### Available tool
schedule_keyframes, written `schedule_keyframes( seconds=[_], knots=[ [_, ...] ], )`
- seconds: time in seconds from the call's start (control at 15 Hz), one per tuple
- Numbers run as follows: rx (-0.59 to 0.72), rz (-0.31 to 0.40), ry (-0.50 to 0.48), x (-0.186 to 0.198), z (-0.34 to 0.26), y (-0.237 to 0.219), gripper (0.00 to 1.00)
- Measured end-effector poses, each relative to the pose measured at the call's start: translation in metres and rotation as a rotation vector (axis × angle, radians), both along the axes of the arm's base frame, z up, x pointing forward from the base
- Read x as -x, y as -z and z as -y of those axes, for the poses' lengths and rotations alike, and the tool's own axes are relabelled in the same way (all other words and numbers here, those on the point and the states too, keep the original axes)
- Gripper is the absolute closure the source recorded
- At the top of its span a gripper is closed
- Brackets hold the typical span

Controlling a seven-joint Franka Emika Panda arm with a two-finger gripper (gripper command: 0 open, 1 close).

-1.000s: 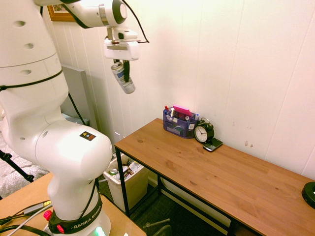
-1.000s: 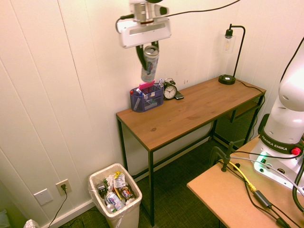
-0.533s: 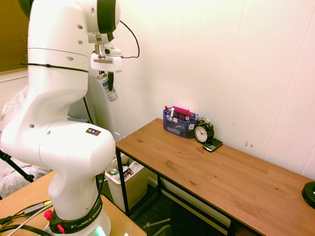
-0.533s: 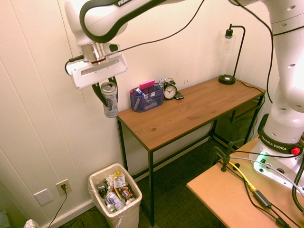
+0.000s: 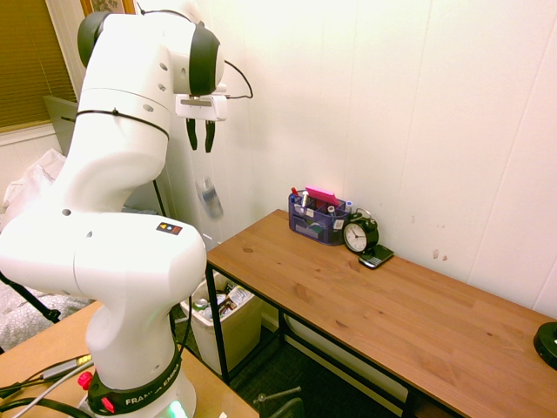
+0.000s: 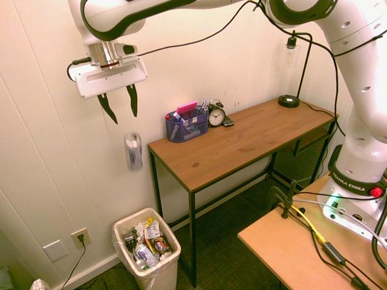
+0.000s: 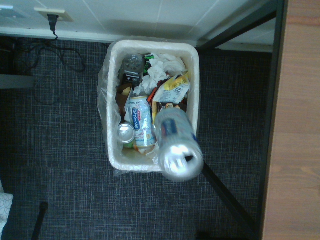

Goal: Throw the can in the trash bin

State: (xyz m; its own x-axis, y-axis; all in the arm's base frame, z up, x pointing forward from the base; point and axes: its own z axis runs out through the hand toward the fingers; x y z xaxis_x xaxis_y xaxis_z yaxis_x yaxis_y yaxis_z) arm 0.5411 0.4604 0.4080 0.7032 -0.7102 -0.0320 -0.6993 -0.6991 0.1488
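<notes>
- Can (image 6: 133,151), one, hangs blurred in mid-air, touching nothing, below the gripper (image 6: 120,107) and above the bin (image 6: 147,251); the wrist view shows its silver top (image 7: 178,158) over the bin's rim.
- Gripper fingers stand apart, holding nothing.
- Bin, one, sits on the floor beside the desk (image 6: 242,142) leg, full of rubbish, with another can (image 7: 125,133) inside.
- Desk carries one blue organiser (image 6: 186,124), one clock (image 6: 216,115) and one lamp (image 6: 293,72).
</notes>
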Motion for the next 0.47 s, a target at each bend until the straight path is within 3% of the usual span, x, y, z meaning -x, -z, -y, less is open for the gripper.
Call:
schedule_keyframes(
  seconds=[0.27, 0.47],
  knots=[
    [-0.006, -0.002, 0.048, -0.028, 0.034, 0.006, 0.0],
    [-0.013, -0.004, 0.166, -0.076, 0.147, 0.01, 0.0]
  ],
)
